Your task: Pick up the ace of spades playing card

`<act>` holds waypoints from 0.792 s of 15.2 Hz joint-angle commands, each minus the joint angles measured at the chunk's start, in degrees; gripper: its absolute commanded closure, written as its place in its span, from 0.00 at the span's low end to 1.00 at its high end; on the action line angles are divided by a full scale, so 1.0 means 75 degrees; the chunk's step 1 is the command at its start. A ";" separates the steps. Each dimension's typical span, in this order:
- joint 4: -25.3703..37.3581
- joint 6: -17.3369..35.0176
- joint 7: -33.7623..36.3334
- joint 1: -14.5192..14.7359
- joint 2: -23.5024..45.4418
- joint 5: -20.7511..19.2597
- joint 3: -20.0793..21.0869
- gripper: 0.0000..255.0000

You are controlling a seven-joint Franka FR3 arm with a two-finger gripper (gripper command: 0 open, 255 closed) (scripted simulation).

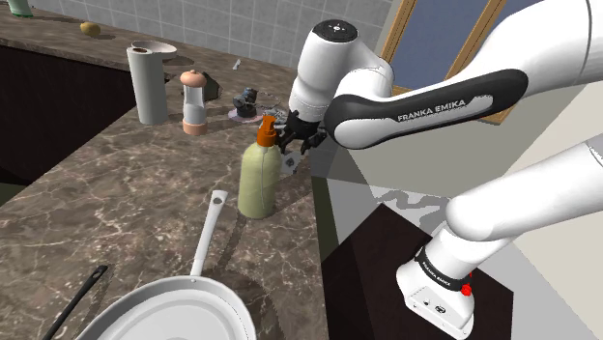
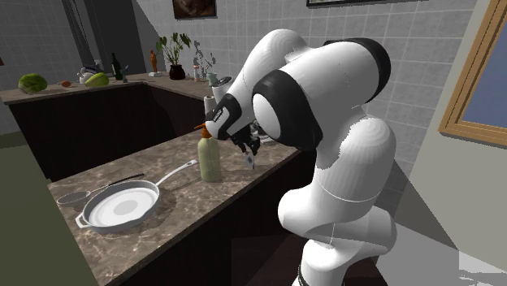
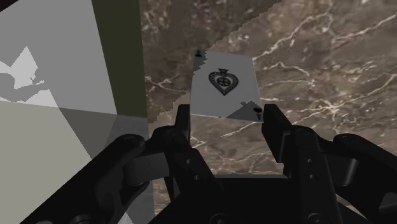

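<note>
Wrist view: the ace of spades card (image 3: 224,83) lies between the two black fingers of the gripper (image 3: 228,118), face toward the camera; each fingertip meets one long edge of the card near its closer end, so I read the gripper as pinching the card across its width. Behind the card is the dark marble counter (image 3: 318,63), close to its edge, with floor and cabinet side beyond.

Shoulder view: a small white sliver hangs under the fingertips, just beside the soap bottle (image 1: 259,179) with the orange pump; I take that sliver to be the card. It sits near the counter's edge on the arm's side, well apart from the white frying pan (image 2: 118,207) at the other end of the worktop.

Task status, as I judge it:
- Approach and alignment — complete; the fingers bracket the card squarely.
- Grasp — apparently made; contact shows on both edges.
- Lift — not confirmed; the card looks tilted up off the surface, but I cannot tell whether all of it is clear of the marble.

Remaining work: raise the card well clear of the counter; check that the thin edge grip does not slip or bow.
</note>
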 commanded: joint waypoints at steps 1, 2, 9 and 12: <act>0.0015 0.0002 0.0022 -0.0022 0.0032 -0.0023 0.0025 1.00; 0.0071 -0.0097 -0.0046 0.0019 -0.0023 0.0028 -0.0035 1.00; 0.0515 -0.0791 -0.0451 0.0236 -0.0346 0.0297 -0.0395 1.00; 0.0728 -0.1088 -0.0596 0.0296 -0.0452 0.0373 -0.0523 1.00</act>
